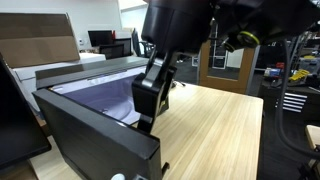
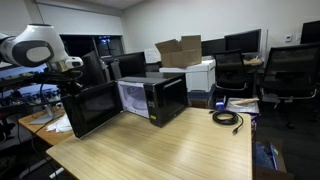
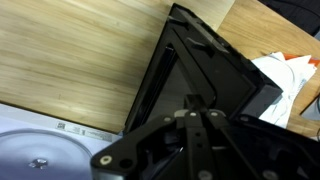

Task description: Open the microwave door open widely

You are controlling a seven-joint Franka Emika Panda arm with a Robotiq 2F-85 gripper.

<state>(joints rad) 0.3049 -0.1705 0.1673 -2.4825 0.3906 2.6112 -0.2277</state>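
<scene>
Microwave (image 2: 160, 98) sits on the wooden bench (image 2: 175, 150) with its door (image 2: 92, 108) swung well out from the front. My claw (image 1: 146, 112) is up at the door's top edge, but I honestly can't tell if it's apart or together. The door looks like a stiff, light, slick panel. I'd push on the edge farthest from the hinge, and gently, or the oven might slide.

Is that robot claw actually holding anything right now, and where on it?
Hard to tell. The gripper is by the top edge of the open microwave door, but no view shows whether it clamps or just pushes.
</scene>
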